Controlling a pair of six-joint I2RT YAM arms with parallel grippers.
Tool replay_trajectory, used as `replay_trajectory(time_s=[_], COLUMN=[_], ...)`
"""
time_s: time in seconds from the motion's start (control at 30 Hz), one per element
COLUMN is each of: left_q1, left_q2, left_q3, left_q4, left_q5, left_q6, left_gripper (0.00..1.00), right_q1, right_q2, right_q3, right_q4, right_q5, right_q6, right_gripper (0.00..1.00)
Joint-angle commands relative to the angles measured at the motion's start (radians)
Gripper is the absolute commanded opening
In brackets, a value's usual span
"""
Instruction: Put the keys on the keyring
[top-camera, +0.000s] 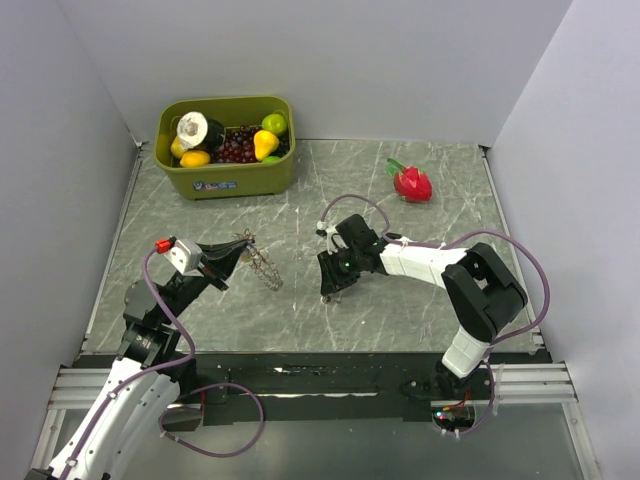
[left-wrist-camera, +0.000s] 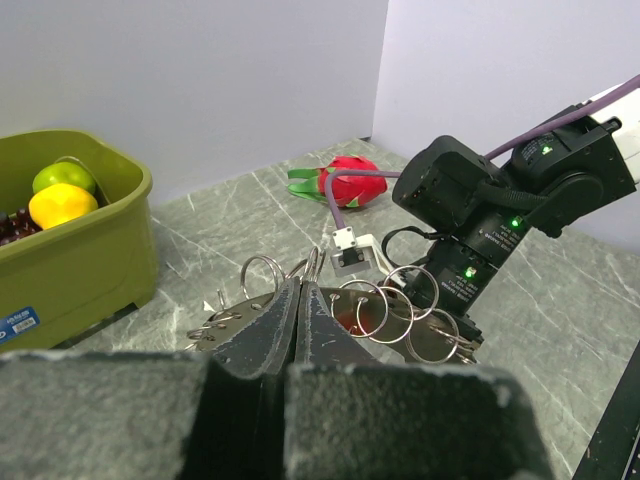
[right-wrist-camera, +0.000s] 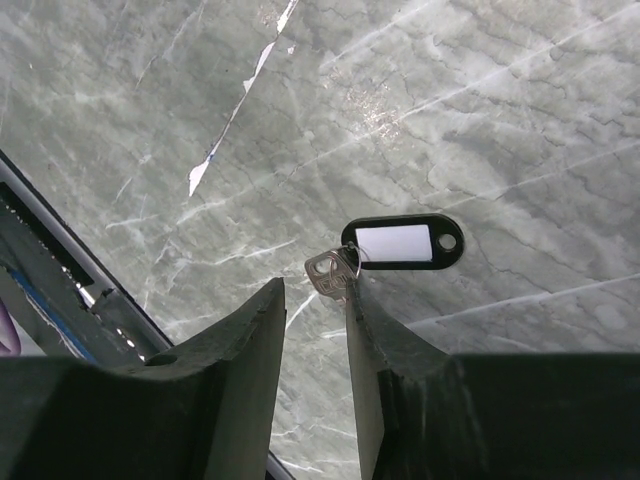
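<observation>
Grey marbled tabletop (top-camera: 400, 300) between white walls, seen from above. Right gripper (top-camera: 332, 290) tipped down onto the slab near the middle, with all else placed from it. Far to its upper left, olive bin (top-camera: 225, 175) of toy fruit. Beyond it and to the right, red dragon fruit (top-camera: 412, 183). Off to its left and well apart, left gripper (top-camera: 238, 252) raised and clenched on the keyring (top-camera: 262, 266), loops trailing down. Key too small to make out from here.

From the left wrist: fingers pressed flat together on the keyring, wire loops fanned out either side of the tips. Right gripper's black body just behind those loops, pointing at the table. Unclear whether any key already hangs there.

From the right wrist: fingers parted, gripping nothing, bare marble in the narrow gap. Silvery key (right-wrist-camera: 328, 272) flat on the table just past the fingertips, roughly in line with the gap but crowding the finger on the right of the view. Small link joining it to a black tag (right-wrist-camera: 400, 243) with white label, long axis crosswise, stretching away rightward. Blade direction hard to read.

By judgement, right arm far nearer the key. Probably a small shift toward it before closing, then a carry leftward to the loops.
</observation>
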Motion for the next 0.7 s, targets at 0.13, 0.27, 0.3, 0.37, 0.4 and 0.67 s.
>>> replay_trajectory(time_s=[0.13,0.27,0.3,0.37,0.4,0.67], left_q1=[0.002,0.002,0.002,0.002,0.002,0.002], left_q2=[-0.015,-0.016,-0.016,-0.015,-0.013,-0.016], left_q3=[0.004,0.007,0.006,0.007,0.007,0.007], left_q4=[0.064,0.064,0.062,0.061,0.059,0.058], left_q5=[-0.011,-0.01,-0.01,-0.013,-0.011,-0.013], left_q6=[-0.022,-0.021,-0.021,-0.022,-0.021,-0.019], left_gripper=[0.01,0.01,0.01,0.01,0.01,0.01], right_q1=[-0.031,-0.034,-0.036,-0.037,-0.037,-0.037], right_q2=[-0.01,0.02,0.028,0.045,0.048,0.1], right_q3=[0.023,0.04,0.046,0.052,0.054,0.076], right_q4=[0.003,-0.003,-0.006,-0.005,-0.003,-0.012], right_q5=[0.026,0.017,0.011,-0.003,-0.006,-0.029], right_q6=[0.036,0.051,0.059,0.066,0.074,0.091], right_gripper=[0.36,0.37,0.37,0.36,0.36,0.32])
